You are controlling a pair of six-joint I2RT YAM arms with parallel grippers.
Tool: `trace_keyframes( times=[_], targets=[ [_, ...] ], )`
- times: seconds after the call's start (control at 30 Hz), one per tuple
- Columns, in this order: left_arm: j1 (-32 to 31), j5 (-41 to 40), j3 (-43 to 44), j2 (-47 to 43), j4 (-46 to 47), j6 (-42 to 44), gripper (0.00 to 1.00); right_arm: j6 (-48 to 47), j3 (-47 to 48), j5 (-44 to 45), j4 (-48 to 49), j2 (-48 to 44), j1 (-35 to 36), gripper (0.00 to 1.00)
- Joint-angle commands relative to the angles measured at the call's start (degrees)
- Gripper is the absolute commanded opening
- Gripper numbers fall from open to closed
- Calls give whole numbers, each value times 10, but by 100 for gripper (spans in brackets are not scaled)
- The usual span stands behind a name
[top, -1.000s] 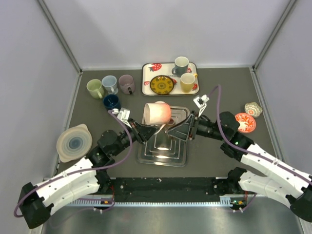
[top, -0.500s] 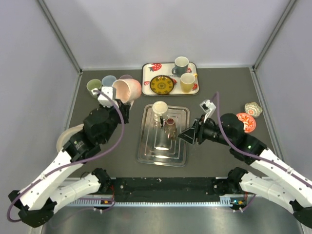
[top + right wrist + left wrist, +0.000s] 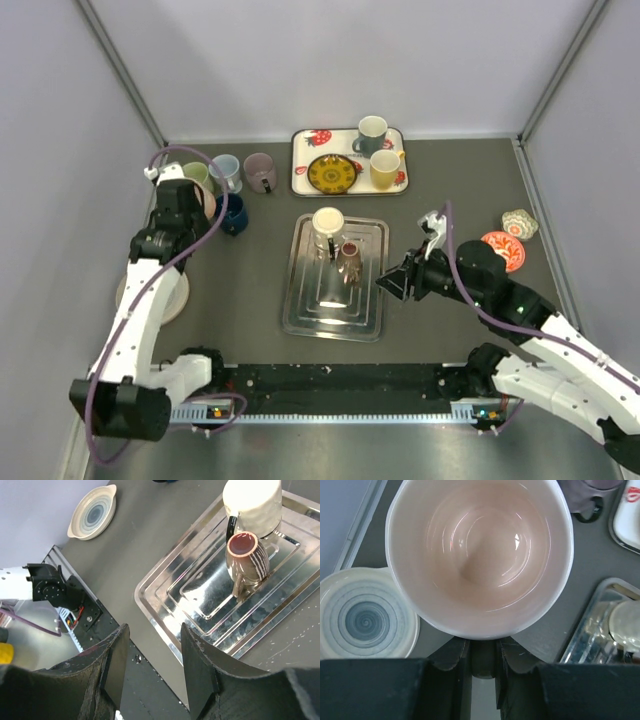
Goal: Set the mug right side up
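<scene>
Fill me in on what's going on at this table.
The left pincer is shut on the pale pink ceramic mug, holding it near the cluster of mugs at the dark table's left rear. Its mouth faces up toward the wrist camera, so it looks right side up; it is held clear of the table. The right pincer hangs open and empty beside the shiny steel tray holding two other mugs.

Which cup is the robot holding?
The big pale pink ceramic mug, clamped in the left gripper; the right gripper is open, holding none.
</scene>
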Motion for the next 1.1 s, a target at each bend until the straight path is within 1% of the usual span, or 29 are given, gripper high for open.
trace_keyframes(
  times=[0.0, 0.2, 0.37, 0.57, 0.73, 0.9, 1.07],
  targets=[
    [52, 29, 10, 50, 84, -21, 0, -20, -11, 8, 4, -18, 3, 46],
    [117, 41, -16, 122, 131, -36, 0, -31, -18, 13, 1, -22, 4, 45],
    [147, 44, -38, 149, 171, -44, 0, -41, -19, -2, -2, -12, 3, 46],
    [155, 41, -55, 175, 195, -39, 0, -46, -16, 2, -2, 7, 3, 46],
    [156, 52, -57, 220, 221, -50, 0, -44, -14, 4, -1, 17, 3, 45],
    [156, 72, -25, 281, 199, -52, 0, -43, -8, 9, -10, 21, 3, 45],
    [156, 80, -26, 301, 203, -53, 0, -45, -1, 18, -17, 21, 3, 46]
  ],
)
